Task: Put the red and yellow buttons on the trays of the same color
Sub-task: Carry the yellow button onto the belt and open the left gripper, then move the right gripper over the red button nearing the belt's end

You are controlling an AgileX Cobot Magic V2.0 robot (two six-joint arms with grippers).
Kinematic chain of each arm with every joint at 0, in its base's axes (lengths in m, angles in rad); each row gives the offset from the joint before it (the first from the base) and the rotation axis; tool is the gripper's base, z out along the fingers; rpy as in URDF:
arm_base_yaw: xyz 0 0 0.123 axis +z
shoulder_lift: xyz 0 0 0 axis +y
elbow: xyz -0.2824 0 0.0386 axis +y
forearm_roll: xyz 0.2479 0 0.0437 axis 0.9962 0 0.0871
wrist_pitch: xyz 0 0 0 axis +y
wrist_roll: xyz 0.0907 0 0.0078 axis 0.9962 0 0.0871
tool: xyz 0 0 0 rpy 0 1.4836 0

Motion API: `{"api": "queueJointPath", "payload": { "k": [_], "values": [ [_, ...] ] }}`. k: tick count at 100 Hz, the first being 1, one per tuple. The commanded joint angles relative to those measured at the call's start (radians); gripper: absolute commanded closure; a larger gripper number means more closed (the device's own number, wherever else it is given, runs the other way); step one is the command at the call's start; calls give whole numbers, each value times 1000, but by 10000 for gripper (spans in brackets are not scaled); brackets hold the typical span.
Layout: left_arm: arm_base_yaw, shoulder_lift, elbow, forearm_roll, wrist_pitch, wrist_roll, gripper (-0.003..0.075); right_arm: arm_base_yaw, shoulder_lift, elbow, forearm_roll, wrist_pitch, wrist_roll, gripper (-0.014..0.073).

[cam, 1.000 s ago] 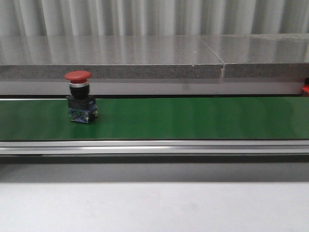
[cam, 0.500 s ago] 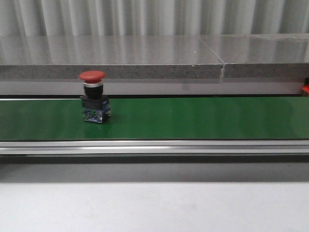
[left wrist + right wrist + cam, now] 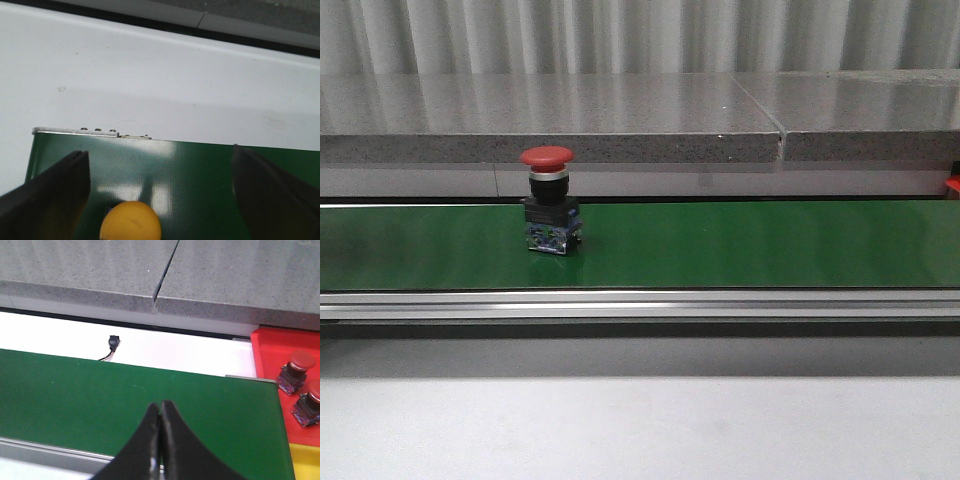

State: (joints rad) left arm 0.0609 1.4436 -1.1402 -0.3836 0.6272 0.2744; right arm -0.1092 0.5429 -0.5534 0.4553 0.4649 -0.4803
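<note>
Left gripper (image 3: 157,200) hangs wide open over the green belt (image 3: 200,170), a yellow button (image 3: 130,222) between its fingers. Right gripper (image 3: 160,440) is closed and empty above the belt, the red tray (image 3: 270,347) with two red buttons (image 3: 296,371) beside it; another red button (image 3: 550,212) stands on the belt.

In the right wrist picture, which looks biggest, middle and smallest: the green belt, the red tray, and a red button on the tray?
1. Green belt: it fills most of the view.
2. Red tray: only part of it shows at the edge.
3. Red button: smallest; the second button beside it looks about the same size.
</note>
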Motion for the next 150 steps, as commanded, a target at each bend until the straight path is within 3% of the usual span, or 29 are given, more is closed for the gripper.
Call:
{"api": "queueJointPath", "payload": {
  "k": [1,29,71,85,116,150],
  "values": [
    [-19,-77,-32,-24,-55,21,153,3,0,-33,8,-64,-6,661],
    [-64,-276,92,-19,-125,60,153,3,0,-33,8,-64,-6,661],
    [-134,-695,451,-19,-207,111,169,3,0,-33,8,-64,-6,661],
    [-138,-839,551,-19,-207,111,285,3,0,-33,8,-64,-6,661],
    [-138,-1014,647,-23,-172,111,737,3,0,-33,8,-64,-6,661],
    [-138,-1017,647,-23,-169,111,741,3,0,-33,8,-64,-6,661]
  ]
}}
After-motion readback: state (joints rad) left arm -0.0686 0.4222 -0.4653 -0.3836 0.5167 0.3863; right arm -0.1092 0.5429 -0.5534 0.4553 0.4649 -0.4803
